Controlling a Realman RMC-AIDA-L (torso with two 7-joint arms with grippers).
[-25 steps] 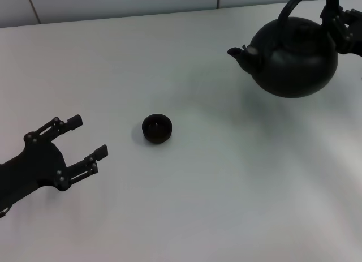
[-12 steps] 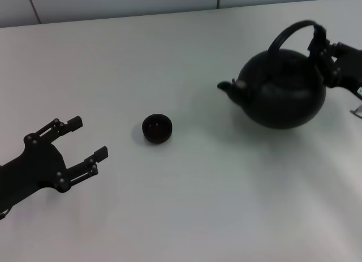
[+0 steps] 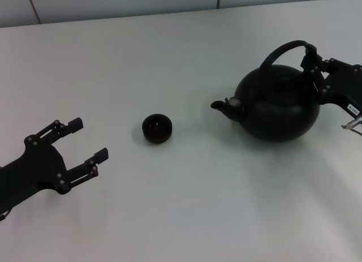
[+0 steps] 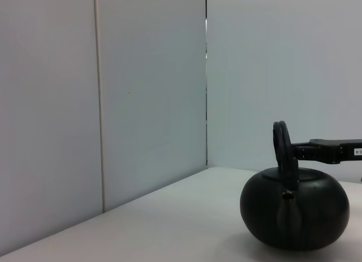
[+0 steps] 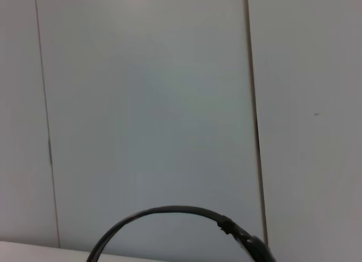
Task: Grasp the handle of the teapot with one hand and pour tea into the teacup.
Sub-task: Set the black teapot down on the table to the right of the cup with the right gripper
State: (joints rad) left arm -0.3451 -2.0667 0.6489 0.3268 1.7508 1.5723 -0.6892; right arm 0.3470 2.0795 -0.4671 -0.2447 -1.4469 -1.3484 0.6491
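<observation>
The matte-black teapot is at the right of the white table, upright, its spout pointing toward the teacup. My right gripper is shut on the right end of the arched handle. The left wrist view shows the teapot low at the table surface, with the handle edge-on. An arc of the handle also shows in the right wrist view. The small black teacup stands mid-table, a good gap to the left of the spout. My left gripper hovers open at the lower left, left of the cup, holding nothing.
The white table stretches out in front of the cup and the pot. A pale panelled wall runs along the table's far edge.
The right gripper has brought the teapot down and to the left, from the upper right corner toward the cup. The left arm and the cup have not moved.
</observation>
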